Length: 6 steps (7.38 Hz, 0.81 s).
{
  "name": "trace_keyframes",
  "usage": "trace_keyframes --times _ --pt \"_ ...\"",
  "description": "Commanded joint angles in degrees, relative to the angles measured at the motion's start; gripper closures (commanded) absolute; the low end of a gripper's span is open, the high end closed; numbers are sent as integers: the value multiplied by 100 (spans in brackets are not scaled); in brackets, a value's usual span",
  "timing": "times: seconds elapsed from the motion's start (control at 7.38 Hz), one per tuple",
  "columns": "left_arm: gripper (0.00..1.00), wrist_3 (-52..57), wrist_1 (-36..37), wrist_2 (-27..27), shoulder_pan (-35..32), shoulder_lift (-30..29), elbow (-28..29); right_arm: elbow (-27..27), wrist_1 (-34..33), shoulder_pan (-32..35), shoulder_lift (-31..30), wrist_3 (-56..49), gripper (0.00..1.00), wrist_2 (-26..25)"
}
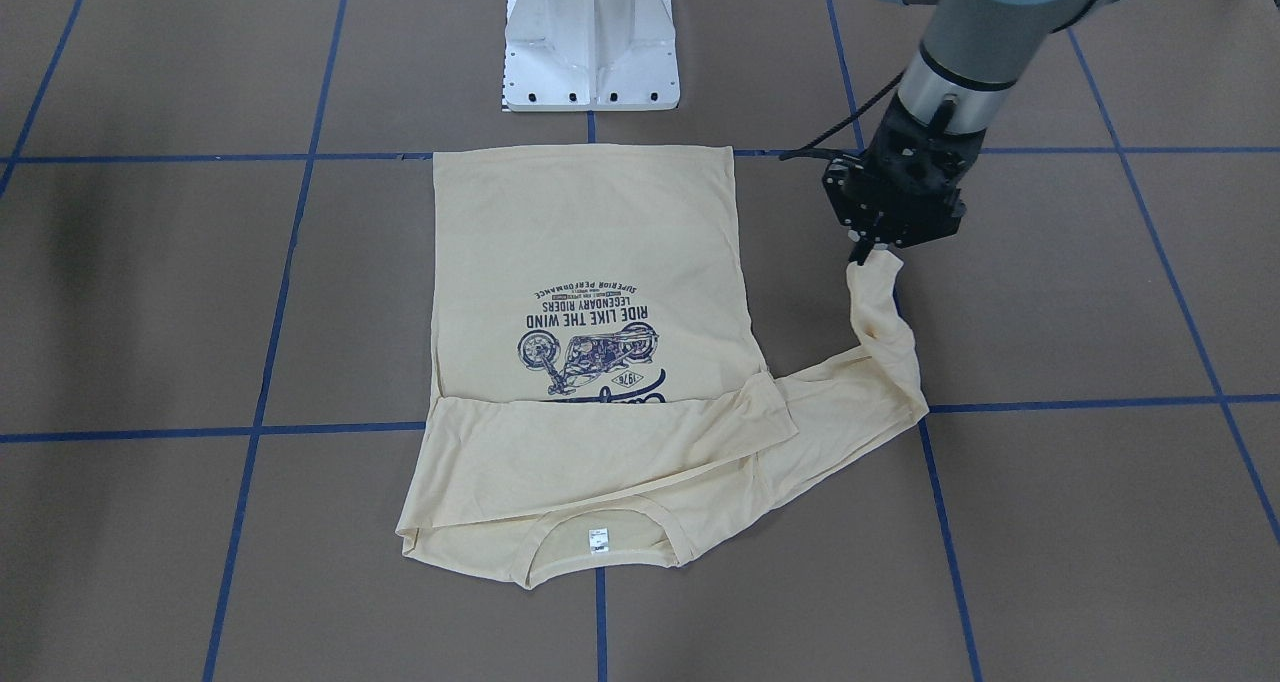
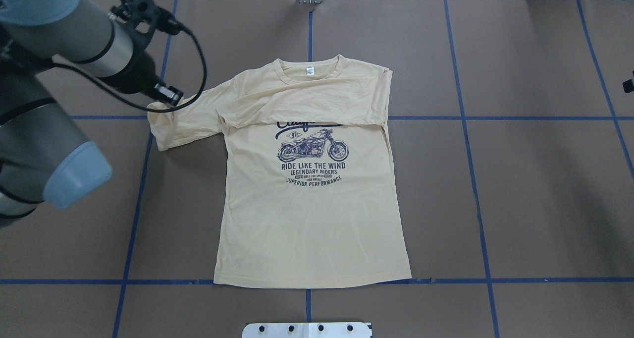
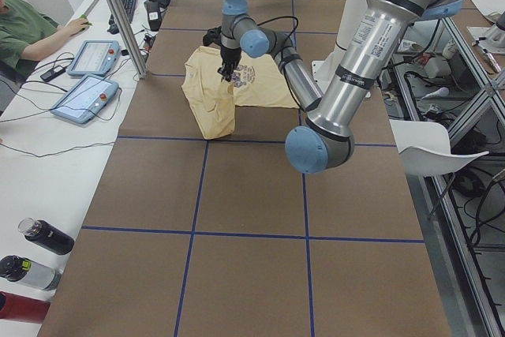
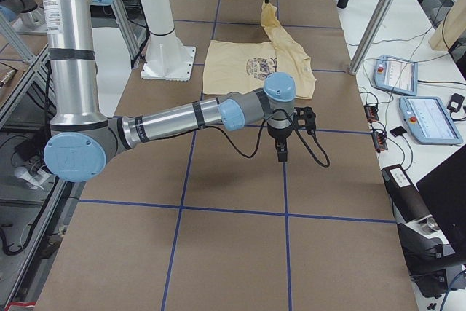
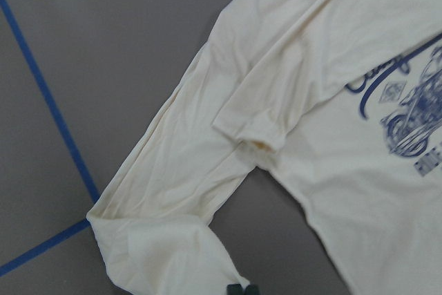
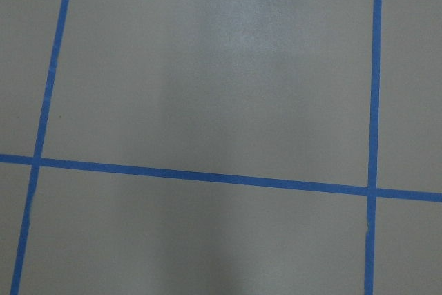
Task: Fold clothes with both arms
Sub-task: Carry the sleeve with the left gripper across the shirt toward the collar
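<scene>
The cream-yellow T-shirt (image 2: 312, 219) lies flat on the table, print up, collar on the far side from the robot base. One long sleeve is folded across the chest and covers the top of the navy print (image 2: 313, 149). My left gripper (image 1: 868, 252) is shut on the cuff of the other sleeve (image 1: 880, 332) and holds it lifted off the table, beside the shirt body. The left wrist view shows this sleeve (image 5: 186, 191) hanging below the fingertips (image 5: 238, 289). My right gripper (image 4: 280, 152) hovers over bare table away from the shirt; I cannot tell whether it is open or shut.
The white pedestal base (image 1: 592, 37) stands at the shirt's hem side. Brown table (image 2: 520, 189) has blue tape lines. Tablets (image 3: 85, 96) and bottles (image 3: 35, 236) lie on a side bench, where an operator (image 3: 24, 33) sits.
</scene>
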Motion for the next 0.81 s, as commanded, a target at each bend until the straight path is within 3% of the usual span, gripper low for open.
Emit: trace_keyframes --times 0.0,0.14,0.41,0.68 --pt "100 -562 304 -112 57 -1558 1189 9 -3 0 -2 1 0 -7" --pt "100 -677 313 -113 65 -1947 1525 9 -3 0 -2 10 0 -7" --pt "100 -1325 260 -86 292 -3194 3103 9 -3 0 7 10 0 -7" --pt "100 -2517 -1050 -51 898 -3742 4378 18 6 0 7 19 0 -7"
